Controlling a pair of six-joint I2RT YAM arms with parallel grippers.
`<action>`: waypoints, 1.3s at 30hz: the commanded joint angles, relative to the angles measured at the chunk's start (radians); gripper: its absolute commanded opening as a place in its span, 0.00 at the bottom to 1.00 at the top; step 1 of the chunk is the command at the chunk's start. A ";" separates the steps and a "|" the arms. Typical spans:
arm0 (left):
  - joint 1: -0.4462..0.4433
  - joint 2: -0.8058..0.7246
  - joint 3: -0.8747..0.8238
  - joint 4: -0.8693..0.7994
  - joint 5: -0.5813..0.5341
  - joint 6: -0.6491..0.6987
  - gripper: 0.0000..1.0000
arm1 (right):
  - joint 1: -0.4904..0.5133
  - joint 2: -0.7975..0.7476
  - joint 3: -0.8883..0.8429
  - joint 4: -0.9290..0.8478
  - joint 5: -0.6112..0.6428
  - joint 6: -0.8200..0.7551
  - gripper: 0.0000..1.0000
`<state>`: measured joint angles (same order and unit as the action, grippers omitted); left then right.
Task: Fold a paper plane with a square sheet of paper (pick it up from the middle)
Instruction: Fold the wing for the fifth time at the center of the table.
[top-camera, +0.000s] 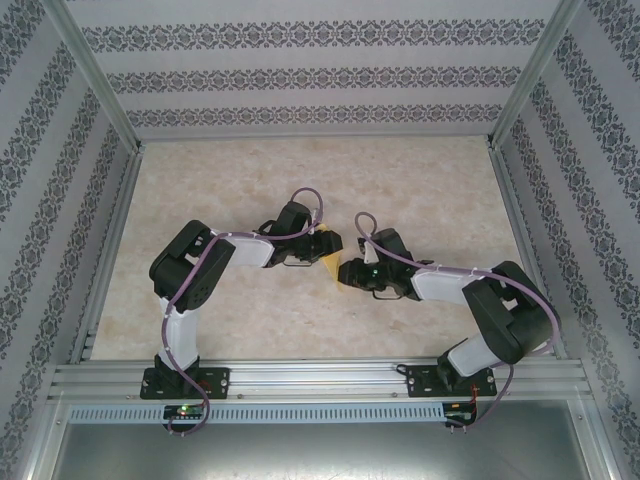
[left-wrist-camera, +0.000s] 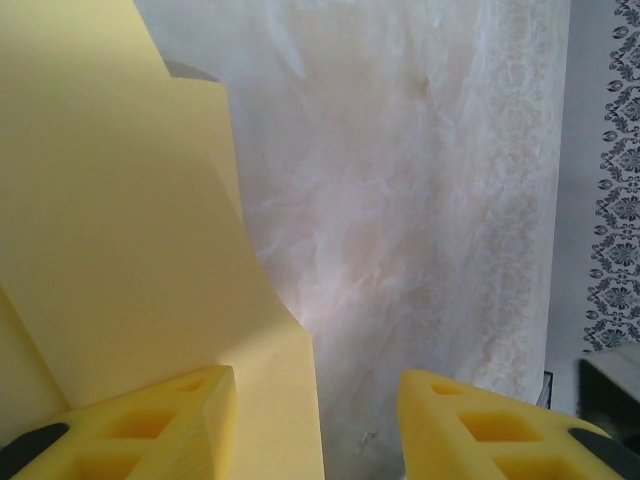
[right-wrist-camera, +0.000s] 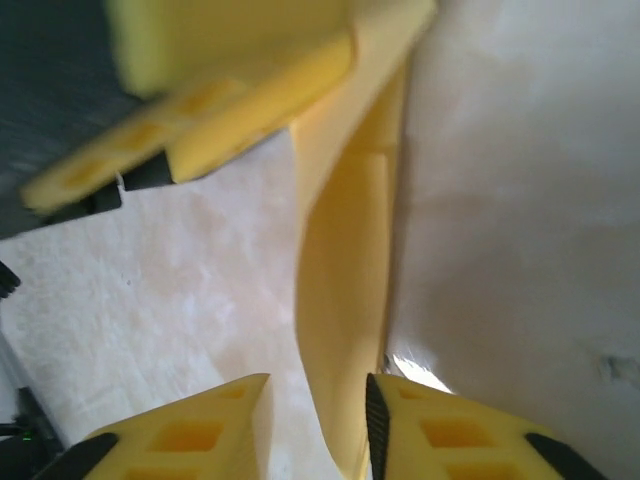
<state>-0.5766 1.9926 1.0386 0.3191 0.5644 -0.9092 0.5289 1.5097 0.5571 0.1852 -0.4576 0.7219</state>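
At the centre of the table (top-camera: 300, 180), the part-folded square sheet of paper (right-wrist-camera: 340, 280) is flanked by the right gripper (right-wrist-camera: 318, 395) and left gripper (left-wrist-camera: 315, 390) (both parted, nothing clamped); edges should be aligned before pinching.

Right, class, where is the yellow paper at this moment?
Top view: the folded yellow paper is mid-table, between the left gripper and the right gripper. In the right wrist view it runs up between that gripper's parted fingers.

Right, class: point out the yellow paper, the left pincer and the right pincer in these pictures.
yellow paper (left-wrist-camera: 120, 200): left wrist view, on its broad flat face.
left pincer (left-wrist-camera: 318, 395): left wrist view, midway between its fingertips.
right pincer (right-wrist-camera: 318, 395): right wrist view, midway between its fingertips.
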 joint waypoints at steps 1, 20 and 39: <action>0.003 0.036 -0.009 -0.104 -0.043 -0.003 0.48 | 0.018 -0.003 0.051 -0.108 0.085 -0.091 0.36; 0.003 0.038 -0.005 -0.106 -0.037 -0.002 0.48 | 0.072 0.140 0.064 -0.135 0.152 -0.080 0.16; 0.003 0.041 -0.008 -0.114 -0.035 0.000 0.48 | 0.049 -0.091 0.070 -0.098 0.068 -0.017 0.17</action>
<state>-0.5766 1.9926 1.0393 0.3172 0.5648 -0.9092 0.5838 1.4281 0.6025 0.0650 -0.3389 0.6865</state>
